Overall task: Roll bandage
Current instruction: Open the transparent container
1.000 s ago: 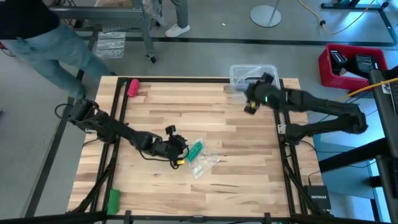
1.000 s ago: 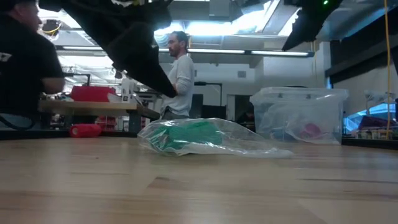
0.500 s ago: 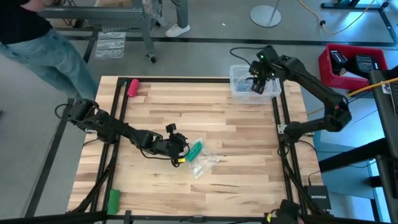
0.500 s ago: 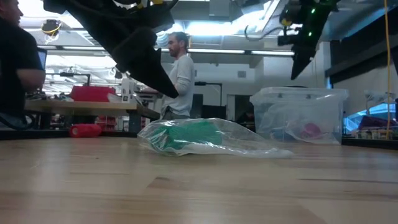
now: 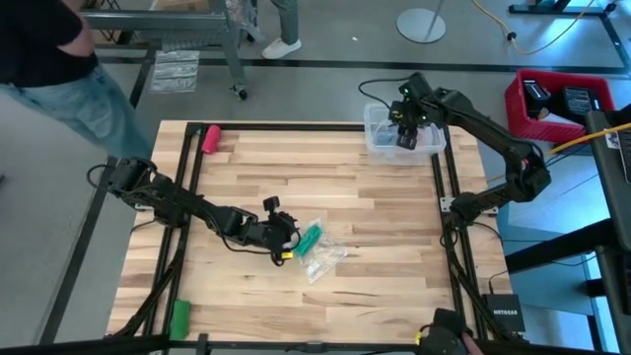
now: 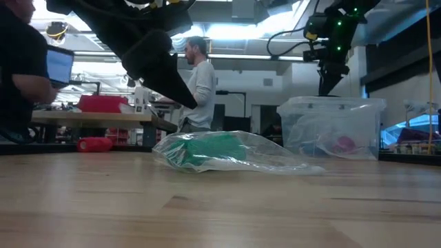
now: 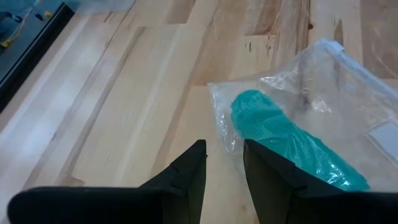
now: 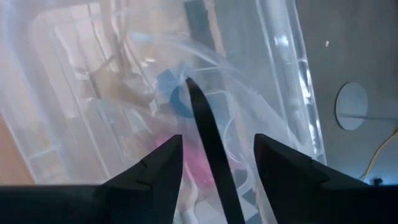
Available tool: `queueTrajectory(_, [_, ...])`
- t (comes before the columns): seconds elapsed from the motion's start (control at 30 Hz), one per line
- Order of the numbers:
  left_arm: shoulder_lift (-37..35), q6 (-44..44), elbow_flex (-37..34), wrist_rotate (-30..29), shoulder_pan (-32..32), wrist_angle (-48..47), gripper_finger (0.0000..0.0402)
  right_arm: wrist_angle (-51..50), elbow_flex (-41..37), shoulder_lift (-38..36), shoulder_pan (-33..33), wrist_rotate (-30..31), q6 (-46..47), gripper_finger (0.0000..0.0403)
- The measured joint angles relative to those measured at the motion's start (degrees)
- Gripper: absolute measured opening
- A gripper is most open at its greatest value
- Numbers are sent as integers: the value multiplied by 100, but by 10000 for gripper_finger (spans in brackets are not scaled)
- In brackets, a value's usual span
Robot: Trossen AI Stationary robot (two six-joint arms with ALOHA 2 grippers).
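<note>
The teal bandage (image 5: 311, 238) (image 6: 207, 148) (image 7: 280, 134) lies as a short roll inside a clear plastic bag (image 5: 328, 258) flat on the wooden table, near its middle. My left gripper (image 5: 287, 243) (image 7: 222, 163) hangs open just left of the bag's end and above the table (image 6: 182, 96), with nothing between its fingers. My right gripper (image 5: 402, 135) (image 8: 217, 158) is open and points steeply down over a clear plastic bin (image 5: 399, 138) (image 6: 331, 127) at the far right corner. It stands above the bin's rim (image 6: 324, 86).
The bin holds a pink thing (image 6: 342, 145) and a blue roll (image 8: 180, 99). A pink-red roll (image 5: 210, 136) lies at the far left corner and a bright green roll (image 5: 179, 318) at the near left. People stand beyond the table's far side.
My right gripper has swung from above the table's far right part toward the far edge, out over the clear bin, and has tipped more steeply down. Most of this happened early in the second. The bag and bandage lie as before.
</note>
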Motion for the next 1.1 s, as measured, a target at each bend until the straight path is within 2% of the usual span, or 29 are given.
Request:
queueTrajectory(0.17, [0, -15, 0, 0, -33, -1, 100, 342, -256, 7, 0, 150, -197, 200])
queueTrajectory(0.27, [0, -13, 0, 1, -48, -1, 100, 463, -284, 7, 0, 283, -169, 178])
queueTrajectory(0.53, [2, -61, 0, 2, -84, -1, 100, 364, -284, -26, 11, 501, -285, 29])
queueTrajectory(0.67, [4, -63, 0, 2, -82, -3, 100, 349, -284, -24, 11, 460, -341, 27])
queueTrajectory(0.8, [4, -61, 0, 2, -82, -1, 100, 359, -284, -15, 11, 514, -324, 43])
queueTrajectory(1.1, [4, -61, 0, 2, -82, -1, 100, 101, 168, 0, 8, 551, -117, 28])
